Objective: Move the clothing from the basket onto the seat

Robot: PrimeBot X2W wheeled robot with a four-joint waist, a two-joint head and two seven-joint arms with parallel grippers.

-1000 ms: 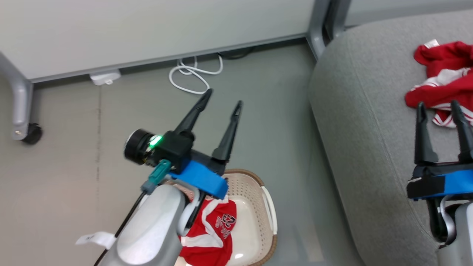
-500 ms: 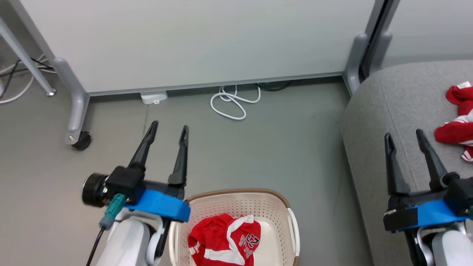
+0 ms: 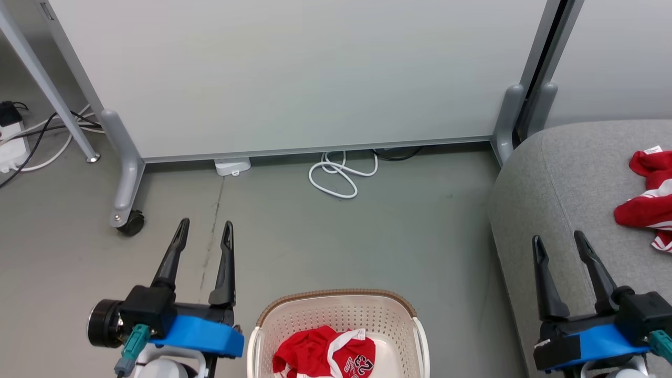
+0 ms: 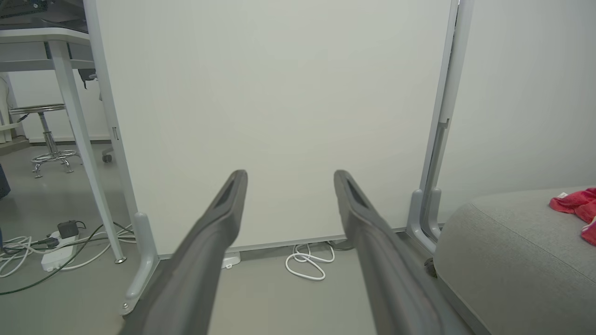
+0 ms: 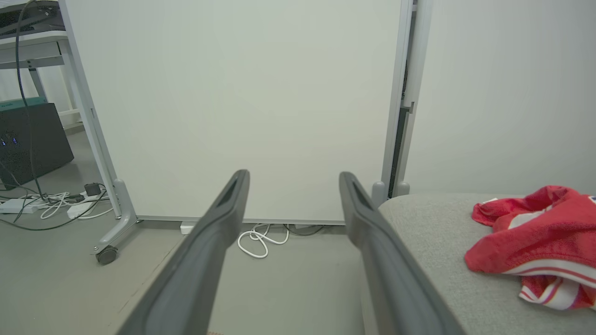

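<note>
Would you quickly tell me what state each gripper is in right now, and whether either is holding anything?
Left gripper: open, holding nothing.
Right gripper: open, holding nothing.

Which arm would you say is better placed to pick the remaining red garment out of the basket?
Probably the left gripper: its open jaws stand just beside the basket holding the red garment. The right gripper, also open, hangs over the seat, farther away.
</note>
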